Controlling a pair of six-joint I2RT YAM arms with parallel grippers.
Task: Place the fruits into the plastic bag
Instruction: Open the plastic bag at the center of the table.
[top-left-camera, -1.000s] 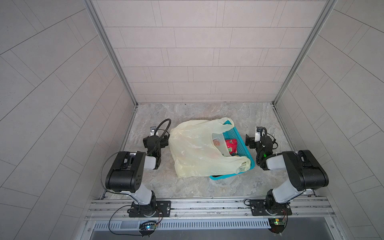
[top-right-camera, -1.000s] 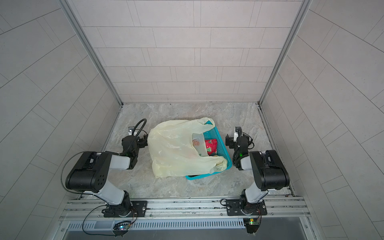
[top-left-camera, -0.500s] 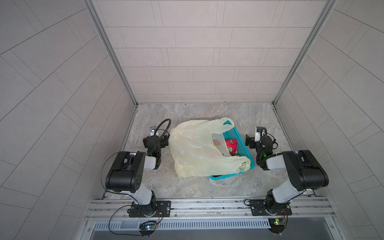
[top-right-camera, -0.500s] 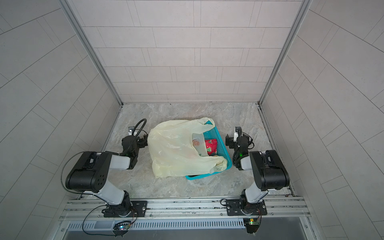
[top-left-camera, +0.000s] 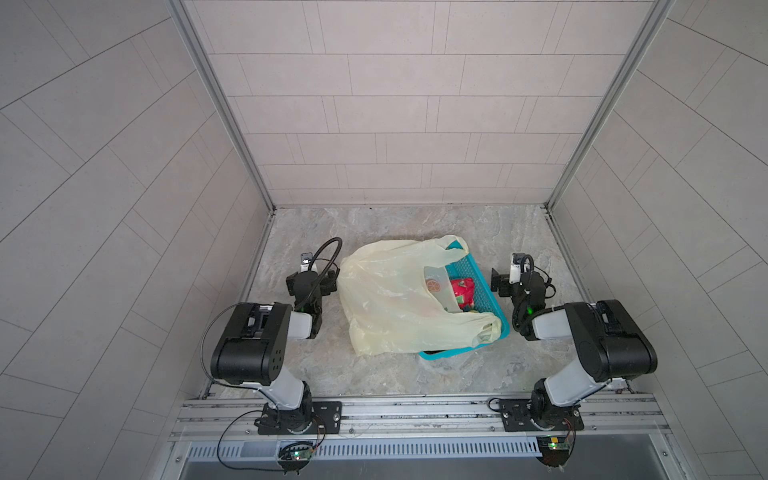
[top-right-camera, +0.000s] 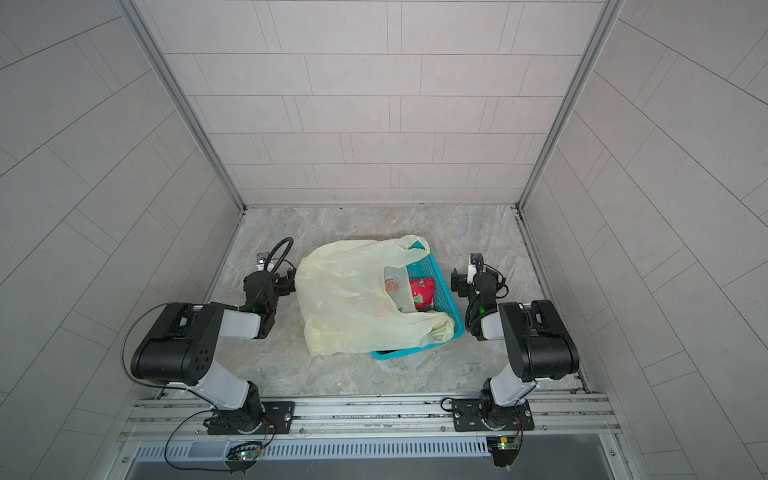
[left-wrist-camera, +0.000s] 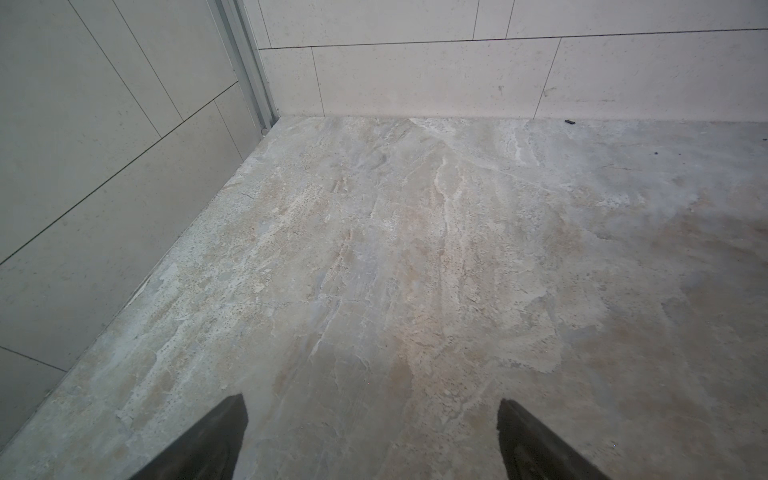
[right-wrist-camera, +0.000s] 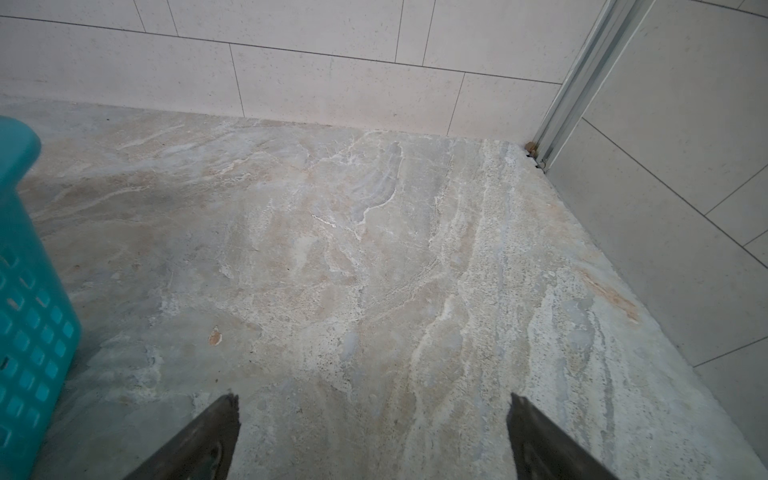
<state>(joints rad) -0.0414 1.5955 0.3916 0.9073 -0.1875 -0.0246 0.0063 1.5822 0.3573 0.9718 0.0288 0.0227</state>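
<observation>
Both left fingers (left-wrist-camera: 212, 444) and right fingers (right-wrist-camera: 208, 444) apart, empty; dragon fruit (top-left-camera: 463, 291) (top-right-camera: 423, 289) only in top views

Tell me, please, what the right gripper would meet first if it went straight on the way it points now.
Probably the stone tabletop, short of the tiled back wall; if the right gripper tilts up far enough, the wall first. The teal basket sits aside.
</observation>
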